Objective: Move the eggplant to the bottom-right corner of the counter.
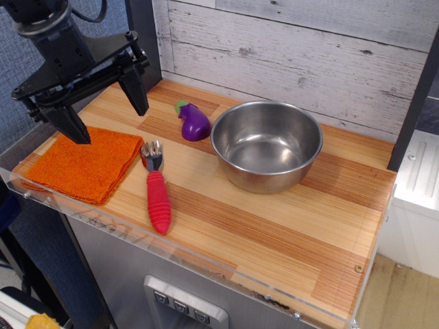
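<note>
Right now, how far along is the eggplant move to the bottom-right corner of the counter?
Nothing looks done yet. The eggplant lies at the back of the counter, just left of the steel bowl, far from the bottom-right corner. In hand: nothing; the gripper hangs open and empty above the orange cloth, left of the eggplant. Left to do: reach it, grasp it, carry it past the bowl and set it down in that bare corner.

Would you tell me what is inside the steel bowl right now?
The steel bowl looks empty: bare metal floor and far wall. Its near wall's inside is hidden. The eggplant lies outside, left.
</note>
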You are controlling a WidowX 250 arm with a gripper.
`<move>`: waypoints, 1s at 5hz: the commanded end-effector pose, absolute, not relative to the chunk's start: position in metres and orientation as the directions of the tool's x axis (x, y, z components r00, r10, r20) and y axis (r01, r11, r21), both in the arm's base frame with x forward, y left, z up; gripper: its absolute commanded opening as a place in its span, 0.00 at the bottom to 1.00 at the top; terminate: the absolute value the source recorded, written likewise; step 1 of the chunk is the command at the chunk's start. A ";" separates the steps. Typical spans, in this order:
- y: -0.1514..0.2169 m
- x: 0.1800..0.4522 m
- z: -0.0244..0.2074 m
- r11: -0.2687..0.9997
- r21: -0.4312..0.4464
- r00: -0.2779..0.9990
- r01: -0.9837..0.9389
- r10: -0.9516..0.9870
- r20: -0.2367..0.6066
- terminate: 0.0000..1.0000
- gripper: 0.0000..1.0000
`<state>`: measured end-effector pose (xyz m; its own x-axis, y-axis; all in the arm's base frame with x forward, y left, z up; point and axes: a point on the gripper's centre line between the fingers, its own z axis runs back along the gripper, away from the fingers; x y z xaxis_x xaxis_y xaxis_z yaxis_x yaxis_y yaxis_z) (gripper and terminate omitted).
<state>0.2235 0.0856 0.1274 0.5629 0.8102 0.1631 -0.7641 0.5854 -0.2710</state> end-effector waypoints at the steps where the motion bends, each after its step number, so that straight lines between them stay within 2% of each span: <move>1: 0.086 0.224 0.127 0.585 -0.271 0.563 -0.764 0.810 0.163 0.00 1.00; 3: 0.117 0.266 0.130 0.490 -0.255 0.460 -0.833 0.871 0.173 0.00 1.00; 4: 0.115 0.288 0.130 0.477 -0.285 0.448 -0.832 0.879 0.163 0.00 1.00; 5: 0.103 0.309 0.122 0.495 -0.275 0.464 -0.824 0.869 0.172 0.00 1.00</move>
<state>0.3050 0.0993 0.1071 0.4758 0.8699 0.1302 -0.8345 0.4932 -0.2457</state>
